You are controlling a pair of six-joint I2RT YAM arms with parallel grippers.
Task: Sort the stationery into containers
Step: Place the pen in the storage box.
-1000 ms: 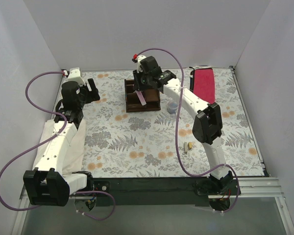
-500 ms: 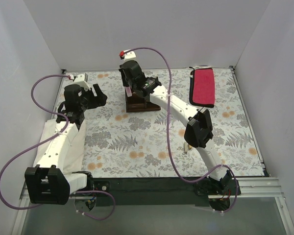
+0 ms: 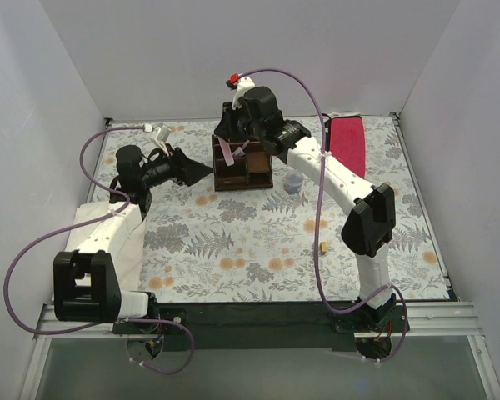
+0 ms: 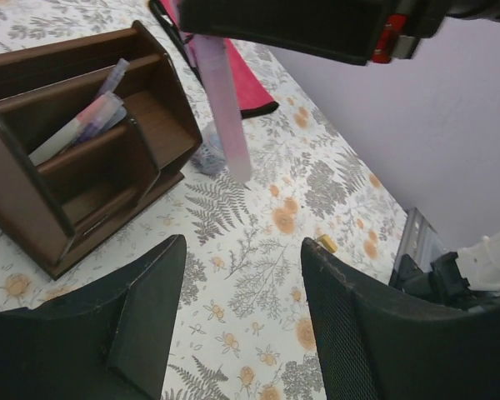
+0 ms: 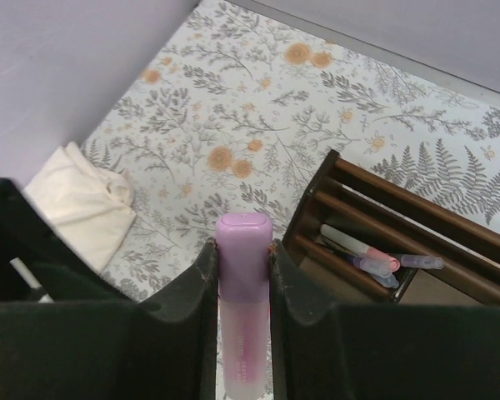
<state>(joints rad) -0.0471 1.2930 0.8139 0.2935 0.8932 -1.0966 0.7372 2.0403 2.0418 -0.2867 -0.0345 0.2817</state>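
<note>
We show the right end effector clamping the pink marker above the 9 o'clock edge of the wooden organiser, at the desk's 12 o'clock. The left end effector is spread wide and empty at the organiser's 9 o'clock.

The top camera hangs high behind both arm bases, looking down and forward over the whole table from far off. The left wrist camera looks low and close across the table past the left gripper, facing the organiser and marker. The right wrist camera looks steeply down past the right gripper from close above; all three views share that organiser and marker.
</note>
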